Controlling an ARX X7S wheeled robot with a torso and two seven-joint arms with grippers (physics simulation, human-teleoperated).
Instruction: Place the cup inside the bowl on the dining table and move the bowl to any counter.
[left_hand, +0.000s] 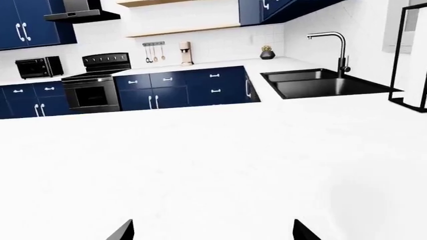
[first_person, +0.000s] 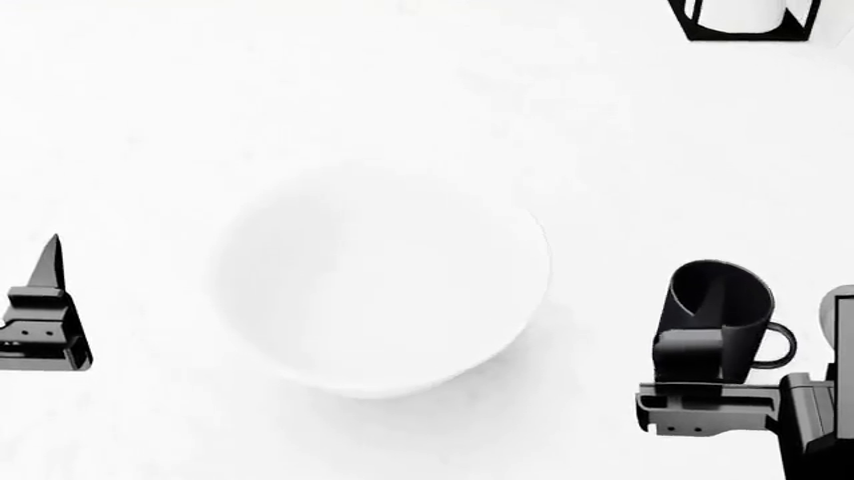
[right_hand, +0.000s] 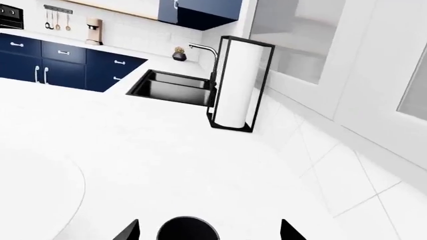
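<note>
A black cup (first_person: 718, 305) stands upright on the white table (first_person: 400, 90), to the right of a wide white bowl (first_person: 380, 280) and apart from it. The right tool (first_person: 707, 385) sits at the cup's near side, its fingers spread either side of the cup in the right wrist view, not yet pinching it. The left tool (left_hand: 213, 232) hovers spread and empty to the bowl's left. A good grasp likely needs the fingers centred on the cup body, clear of the handle, then a lift high enough to pass the bowl's rim. A paper towel holder (right_hand: 239, 85) stands well beyond.
</note>
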